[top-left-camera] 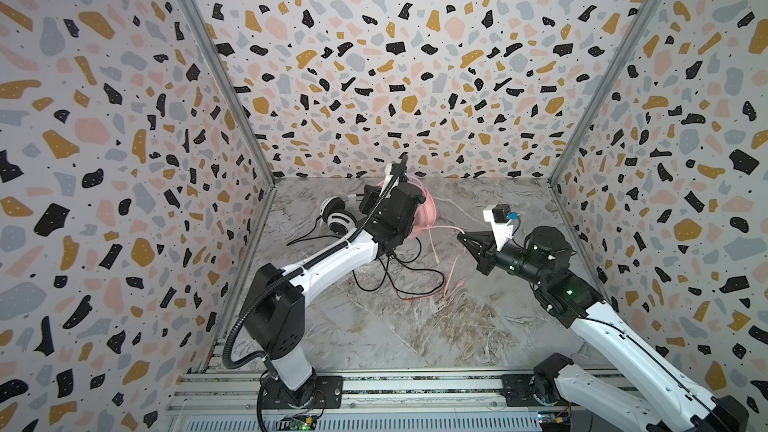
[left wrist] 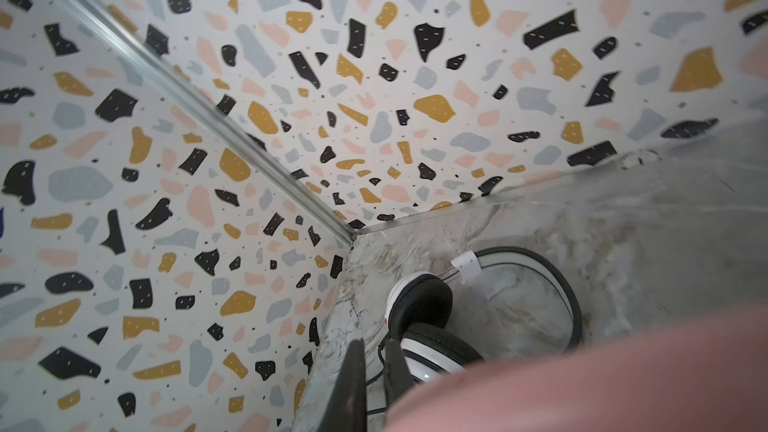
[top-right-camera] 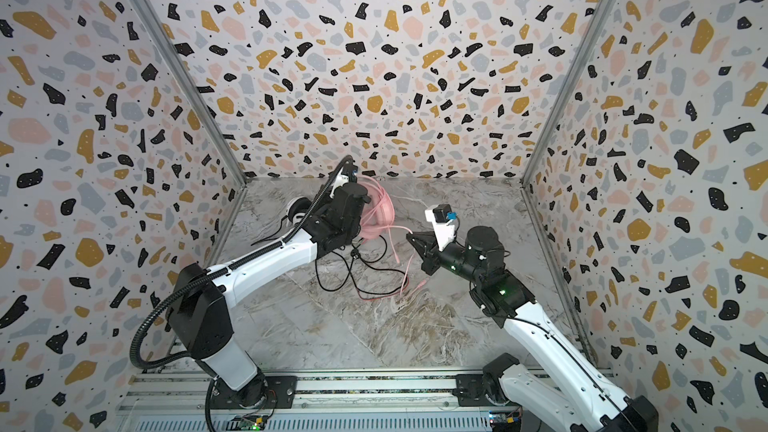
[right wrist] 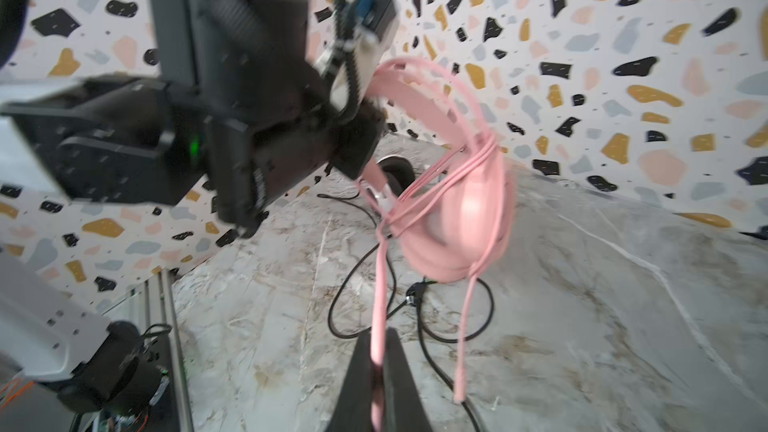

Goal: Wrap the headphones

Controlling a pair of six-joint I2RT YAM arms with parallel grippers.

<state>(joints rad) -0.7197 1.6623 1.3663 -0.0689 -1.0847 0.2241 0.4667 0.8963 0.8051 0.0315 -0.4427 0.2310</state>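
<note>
1. The left gripper point(left wrist: 373, 347) is raised over the far part of the table point(top-left-camera: 415, 334). Its jaws stand narrow, with only a thin gap between them.
2. The pink headset point(right wrist: 469, 218) hangs from this gripper by the headband, clear of the table. The exact place of the grip is hidden. The left wrist view shows the headset only as a pink blur close to the lens.
3. The pink cable point(right wrist: 380, 284) makes several turns around the ear cup and the headband. From there one part runs to the right gripper. Another loose part hangs down toward the table, and it is not clear if it touches.
4. The right gripper point(right wrist: 376, 340) is near the pink headset, on its right in both top views, well above the table. Its jaws are closed narrow on the pink cable, which passes between the two fingers. More pink cable lies on the table below it.
5. The white headset point(top-left-camera: 338, 214) lies on the table in the far left corner, near the left wall, with its two ear cups close together.
6. The black cable point(top-left-camera: 374, 280) lies in loose loops on the table, below the pink headset and between the two arms.
</note>
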